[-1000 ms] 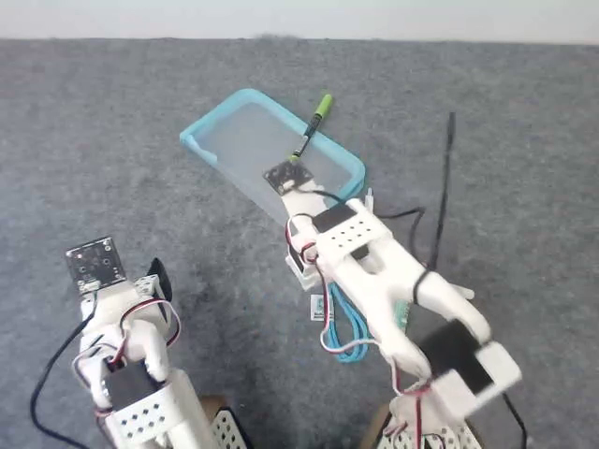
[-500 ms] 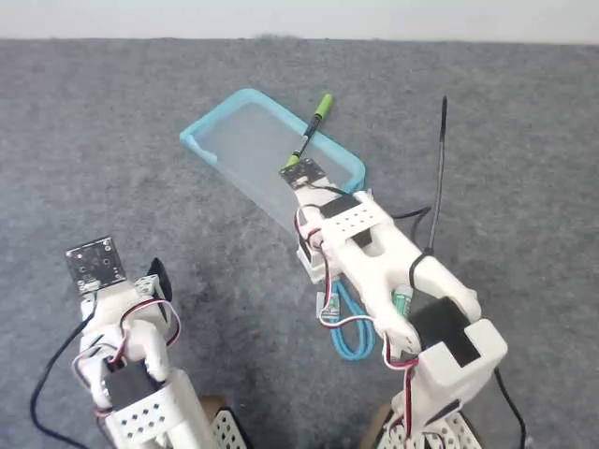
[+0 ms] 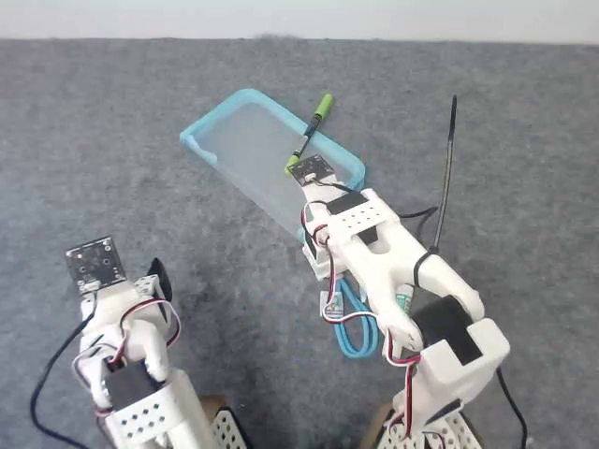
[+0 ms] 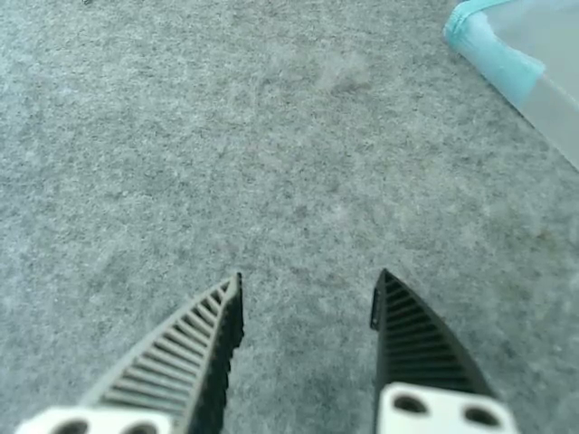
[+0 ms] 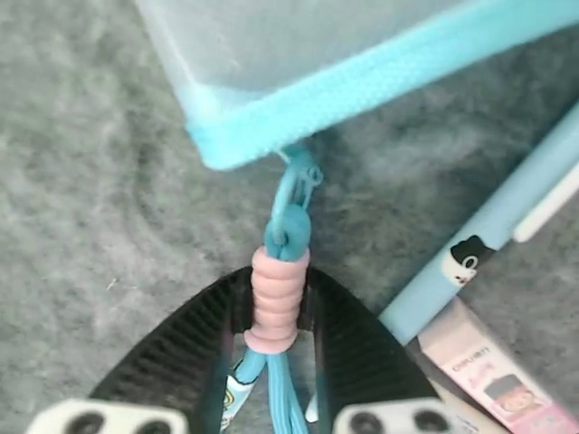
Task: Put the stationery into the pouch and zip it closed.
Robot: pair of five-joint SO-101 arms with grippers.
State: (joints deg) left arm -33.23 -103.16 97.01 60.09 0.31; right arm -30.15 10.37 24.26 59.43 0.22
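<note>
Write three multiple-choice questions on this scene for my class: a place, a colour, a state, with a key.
1. Where does the green pen lie?
A) At the pouch's far edge
B) On a plate
C) Upright in a cup

2. What colour is the pouch's border?
A) Pink
B) Light blue
C) Yellow

3. How is the right tool?
A) Wide open, holding nothing
B) Shut on the green pen
C) Shut on the pink bead

Key: 1 A, it lies across the rim; 2 B, the rim is light blue; 3 C, the bead sits clamped in it.
</note>
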